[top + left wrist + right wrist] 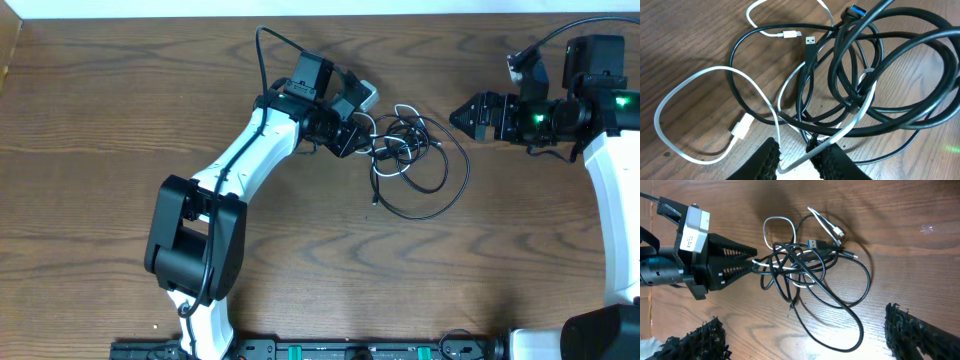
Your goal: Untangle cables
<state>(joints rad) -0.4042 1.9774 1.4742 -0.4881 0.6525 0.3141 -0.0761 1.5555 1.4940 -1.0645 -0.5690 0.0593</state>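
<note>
Your left claw (754,261) was partly open around the thin white cord (705,75), which ran between its black ribbed fingertips (832,160) at the 9 o'clock edge of the clump. Your right claw (465,112) was released, its jaws spread wide. It hung apart from the clump at about 2 o'clock and touched nothing. The thin black cords (410,135) lay knotted with the white one on the dark brown wooden desk (100,120), a little toward 2 o'clock from its middle in the overhead view. One wide black loop spilled out to 5 o'clock. In the left wrist view a white loop lay flat at 9 o'clock, ending in a flat white plug (742,126), and a black USB plug (810,41) pointed to 12 o'clock.
</note>
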